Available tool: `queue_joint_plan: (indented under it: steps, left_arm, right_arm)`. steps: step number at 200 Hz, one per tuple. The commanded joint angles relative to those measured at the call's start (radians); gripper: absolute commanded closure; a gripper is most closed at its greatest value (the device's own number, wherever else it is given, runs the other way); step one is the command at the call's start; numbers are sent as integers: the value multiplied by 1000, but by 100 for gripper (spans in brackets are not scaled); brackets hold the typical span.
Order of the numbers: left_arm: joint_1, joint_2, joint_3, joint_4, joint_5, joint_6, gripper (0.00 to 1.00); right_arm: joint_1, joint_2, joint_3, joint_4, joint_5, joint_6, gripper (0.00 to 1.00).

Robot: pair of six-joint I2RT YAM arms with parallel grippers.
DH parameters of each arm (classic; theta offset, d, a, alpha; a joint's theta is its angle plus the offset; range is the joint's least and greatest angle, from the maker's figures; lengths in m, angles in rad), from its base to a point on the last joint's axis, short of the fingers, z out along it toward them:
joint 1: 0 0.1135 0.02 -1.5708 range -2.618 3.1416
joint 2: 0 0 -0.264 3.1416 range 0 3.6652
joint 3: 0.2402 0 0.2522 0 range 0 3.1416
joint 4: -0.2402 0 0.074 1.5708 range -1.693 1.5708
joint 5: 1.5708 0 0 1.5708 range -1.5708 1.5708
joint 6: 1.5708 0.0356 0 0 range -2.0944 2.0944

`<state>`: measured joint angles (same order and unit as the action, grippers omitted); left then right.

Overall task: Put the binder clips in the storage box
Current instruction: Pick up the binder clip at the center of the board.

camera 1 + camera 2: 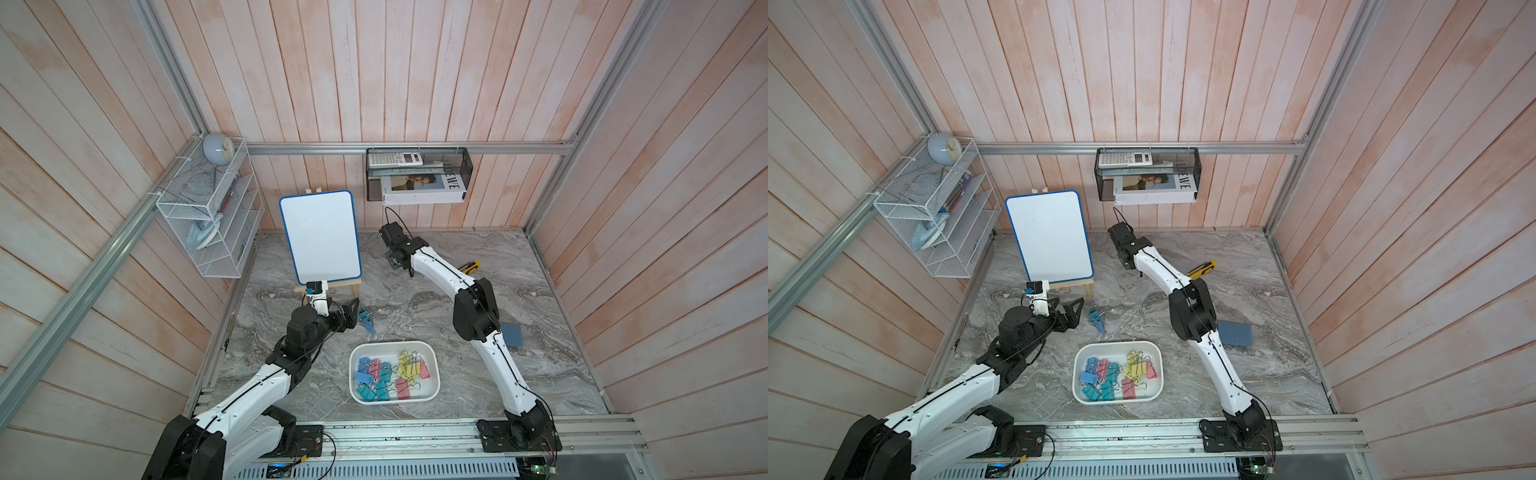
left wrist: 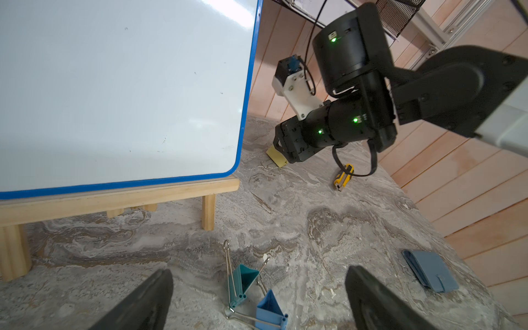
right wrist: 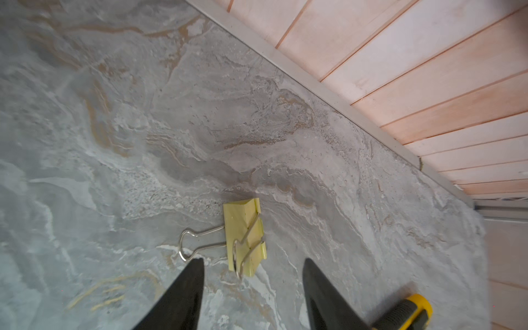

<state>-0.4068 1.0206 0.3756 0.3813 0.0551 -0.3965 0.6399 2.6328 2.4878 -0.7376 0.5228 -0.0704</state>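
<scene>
The white storage box [image 1: 392, 343] [image 1: 1117, 343] sits at the front middle of the table and holds several pink, blue, teal and yellow binder clips [image 1: 388, 376]. A teal clip [image 2: 243, 281] and a blue clip [image 2: 270, 311] lie loose on the table [image 1: 367, 320] [image 1: 1097, 321], just ahead of my left gripper [image 2: 258, 271] [image 1: 356, 313], which is wide open. One yellow clip [image 3: 245, 237] [image 2: 275, 157] lies flat near the back wall. My right gripper [image 3: 253, 261] [image 1: 390, 259] hangs over it, open, with the clip's near end between the fingertips and untouched.
A whiteboard on a wooden easel [image 1: 320, 237] stands just behind the left gripper. A yellow-and-black utility knife [image 1: 469, 267] [image 3: 411, 311] lies close to the right gripper. A blue wallet [image 1: 510, 334] lies at the right. A wire rack [image 1: 208, 216] and a mesh basket [image 1: 419, 174] hang on the walls.
</scene>
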Motion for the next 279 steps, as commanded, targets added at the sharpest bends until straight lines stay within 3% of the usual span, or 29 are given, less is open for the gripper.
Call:
queue_joint_plan:
  steps: [1, 89, 113, 180, 205, 225, 252, 279]
  left_arm:
    - [0, 2, -4, 0, -4, 10, 0]
    - [0, 24, 1, 14, 11, 1, 0]
    - [0, 19, 1, 14, 14, -2, 0]
    - [0, -2, 8, -2, 30, -10, 0]
    - [0, -7, 17, -33, 15, 8, 0]
    - [0, -11, 25, -48, 11, 16, 0]
    - [0, -29, 17, -45, -29, -6, 0]
    - [0, -76, -27, -13, -96, -31, 0]
  right_arm:
    - [6, 90, 130, -135, 126, -59, 52]
    - [8, 20, -24, -59, 131, -25, 99]
    - [4, -123, -202, 19, 135, 9, 100]
    - [-9, -764, -959, 291, 47, 265, 100]
    - [-1, -1052, -1190, 272, -49, 422, 100]
    - [6, -1299, -1379, 273, -219, 515, 100]
    - [87, -1585, -1579, 254, -240, 670, 100]
    - [224, -1726, -1665, 176, -215, 839, 100]
